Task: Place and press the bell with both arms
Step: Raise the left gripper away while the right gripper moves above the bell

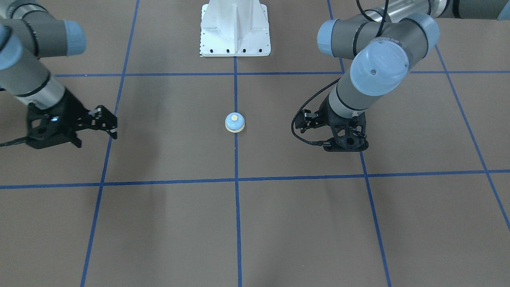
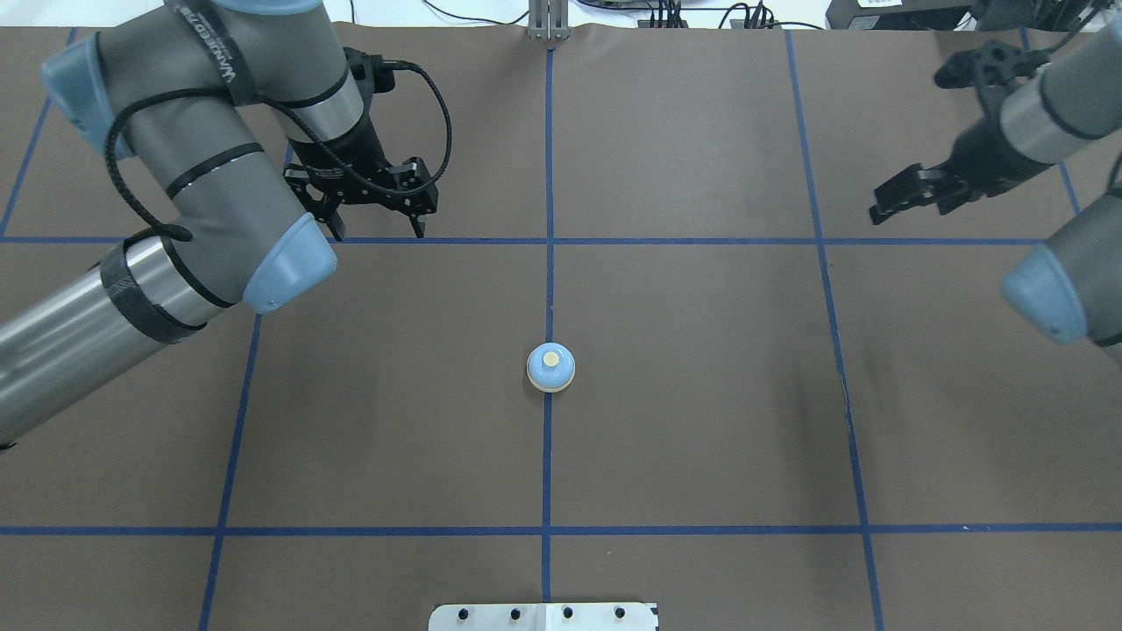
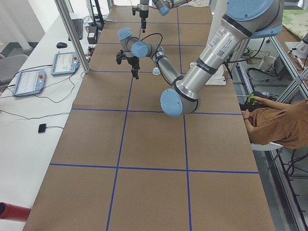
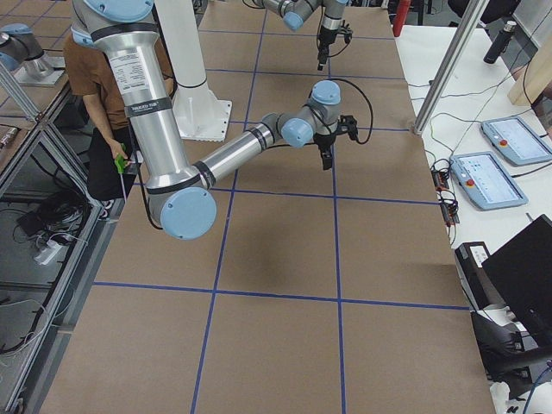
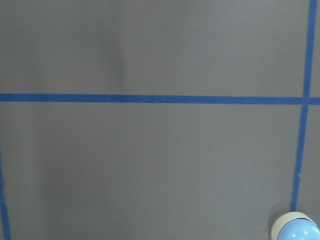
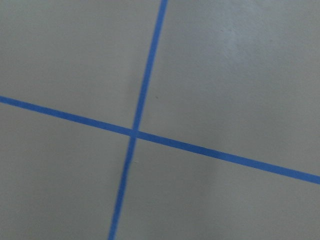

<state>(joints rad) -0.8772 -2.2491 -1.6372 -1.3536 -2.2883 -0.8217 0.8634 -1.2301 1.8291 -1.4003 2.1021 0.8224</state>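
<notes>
The bell [image 1: 234, 122] is a small light-blue dome with a cream base and button. It stands upright on the centre tape line of the brown table, and also shows in the overhead view [image 2: 550, 367] and at the bottom right of the left wrist view [image 5: 297, 229]. My left gripper [image 2: 379, 231] hangs open and empty over the table beyond and left of the bell, and it shows in the front view too [image 1: 332, 133]. My right gripper [image 2: 912, 209] is tilted, looks open and empty, and is far to the bell's right [image 1: 95, 137]. Neither gripper touches the bell.
The white mounting pedestal [image 1: 235, 30] stands at the robot's edge of the table. Blue tape lines [image 2: 549, 241] form a grid on the brown surface. A seated person [image 3: 272, 126] and control tablets [image 3: 29, 81] are beside the table.
</notes>
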